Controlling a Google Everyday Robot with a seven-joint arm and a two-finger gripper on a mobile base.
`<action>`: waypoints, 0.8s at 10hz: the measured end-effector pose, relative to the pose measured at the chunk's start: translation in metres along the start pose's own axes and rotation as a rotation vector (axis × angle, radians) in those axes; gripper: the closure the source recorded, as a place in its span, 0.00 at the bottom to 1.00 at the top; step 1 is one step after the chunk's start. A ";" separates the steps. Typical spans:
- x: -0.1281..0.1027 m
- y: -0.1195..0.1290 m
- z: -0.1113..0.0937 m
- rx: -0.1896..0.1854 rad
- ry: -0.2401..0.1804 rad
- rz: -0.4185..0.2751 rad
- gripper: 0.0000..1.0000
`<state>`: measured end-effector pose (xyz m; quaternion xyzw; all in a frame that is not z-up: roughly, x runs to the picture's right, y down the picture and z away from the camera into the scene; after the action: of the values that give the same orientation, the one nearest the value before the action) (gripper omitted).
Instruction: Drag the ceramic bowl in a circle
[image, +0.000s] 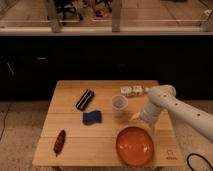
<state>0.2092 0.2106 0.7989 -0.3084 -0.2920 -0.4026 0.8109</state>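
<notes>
Wooden table (70, 125) carried the ceramic bowl (135, 145) at its near right edge. My gripper (144, 123) hung just behind the bowl's far rim, beside a white cup (119, 104).

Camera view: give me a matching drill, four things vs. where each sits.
Items:
1. ceramic bowl
2. white cup
3. blue object
4. my gripper

Places:
A. table's middle, left of the cup
B. just above the bowl's far right rim
C. near front edge, right of centre
D. mid-table, between the blue object and the arm

Pairs: 1-C, 2-D, 3-A, 4-B
</notes>
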 end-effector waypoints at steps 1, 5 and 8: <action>0.001 -0.002 -0.001 0.011 -0.012 -0.003 0.20; -0.006 -0.001 -0.019 0.038 -0.024 -0.019 0.20; -0.018 0.005 -0.033 0.044 -0.018 -0.050 0.20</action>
<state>0.2115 0.1978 0.7635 -0.2868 -0.3155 -0.4133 0.8046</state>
